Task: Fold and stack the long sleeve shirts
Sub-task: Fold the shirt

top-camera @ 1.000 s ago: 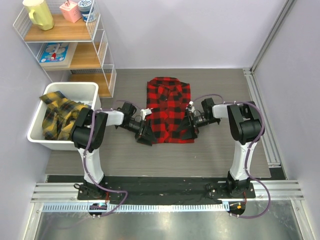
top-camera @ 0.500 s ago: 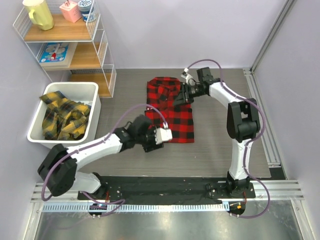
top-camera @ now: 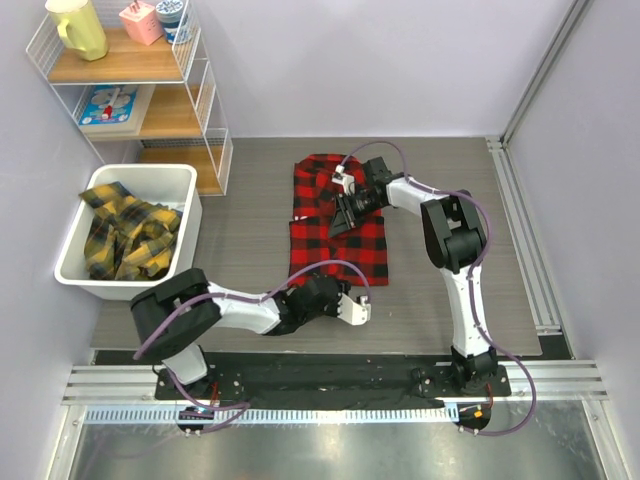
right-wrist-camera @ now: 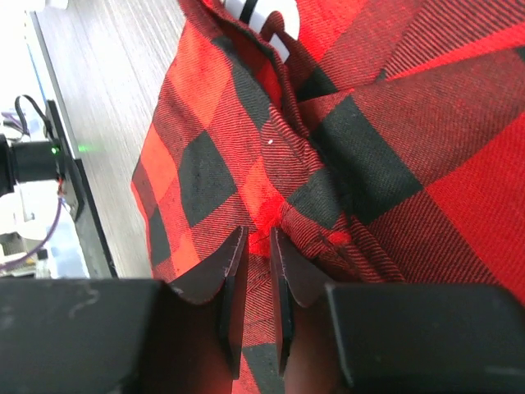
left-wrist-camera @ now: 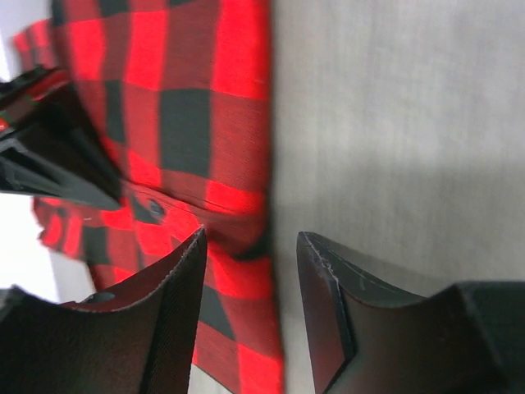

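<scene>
The red shirt lies mid-way across the bench; it looks soft, light and floppy. My right fingers pinch a fold below the collar. My left fingers stand apart at the near hem, the best hold.

Robot lab cell, dressed up a bit like a laundry corner. Lab signs: left arm & right arm bolted to a black base plate, alu rail along near edge, alu frame post vs bare pale walls. Home-ish props: wood-look table, wire shelf rack w/ yellow jug, white bin of yellow check shirts, red check shirt on the table
</scene>
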You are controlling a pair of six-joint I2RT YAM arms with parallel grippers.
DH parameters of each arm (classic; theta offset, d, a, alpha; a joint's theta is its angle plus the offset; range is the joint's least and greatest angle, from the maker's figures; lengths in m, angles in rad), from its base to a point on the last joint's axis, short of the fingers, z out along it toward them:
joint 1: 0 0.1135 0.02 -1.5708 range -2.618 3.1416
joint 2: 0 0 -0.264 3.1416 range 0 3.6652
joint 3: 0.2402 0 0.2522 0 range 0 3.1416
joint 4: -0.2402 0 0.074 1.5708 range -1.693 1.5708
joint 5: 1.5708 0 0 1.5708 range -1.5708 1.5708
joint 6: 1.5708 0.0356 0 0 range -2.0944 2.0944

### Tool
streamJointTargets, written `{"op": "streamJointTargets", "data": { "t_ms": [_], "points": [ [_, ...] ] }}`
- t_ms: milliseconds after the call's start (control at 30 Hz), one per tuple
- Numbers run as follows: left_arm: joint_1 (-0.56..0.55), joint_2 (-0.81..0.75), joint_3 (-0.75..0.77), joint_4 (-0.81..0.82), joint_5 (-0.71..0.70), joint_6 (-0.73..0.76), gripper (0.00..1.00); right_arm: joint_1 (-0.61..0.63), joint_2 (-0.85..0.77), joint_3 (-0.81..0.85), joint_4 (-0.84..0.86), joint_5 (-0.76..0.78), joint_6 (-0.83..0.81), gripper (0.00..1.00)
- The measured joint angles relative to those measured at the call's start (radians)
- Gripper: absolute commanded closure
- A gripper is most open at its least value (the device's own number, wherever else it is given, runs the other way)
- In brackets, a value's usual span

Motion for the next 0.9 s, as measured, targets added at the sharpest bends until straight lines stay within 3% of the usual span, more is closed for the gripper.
{"op": "streamJointTargets", "data": {
  "t_ms": [100, 167, 200, 233, 400, 667, 900],
  "points": [
    [0.0, 0.063, 0.003, 0.107, -0.062, 0.031, 0.62, -0.002, 0.003, -0.003, 0.0, -0.013, -0.034, 0.77],
    [0.0, 0.091, 0.011, 0.138, -0.087, 0.045, 0.76, -0.003, 0.003, -0.006, 0.002, -0.021, -0.052, 0.77],
    [0.0, 0.096, 0.012, 0.14, -0.091, 0.044, 0.95, -0.003, 0.003, -0.01, 0.005, -0.025, -0.059, 0.77],
    [0.0, 0.097, 0.013, 0.124, -0.09, 0.049, 1.0, -0.003, 0.003, -0.016, 0.008, -0.031, -0.064, 0.77],
    [0.005, 0.066, 0.061, -0.026, -0.063, 0.015, 1.0, -0.004, 0.0, -0.048, 0.029, -0.072, -0.08, 0.77],
    [0.058, -0.088, 0.358, -0.594, 0.217, -0.168, 1.0, 0.005, -0.101, -0.226, 0.023, -0.09, -0.097, 0.77],
    [0.135, -0.06, 0.667, -1.047, 0.49, -0.245, 1.0, 0.077, -0.228, -0.425, -0.043, -0.108, -0.1, 0.77]
  ]
}}
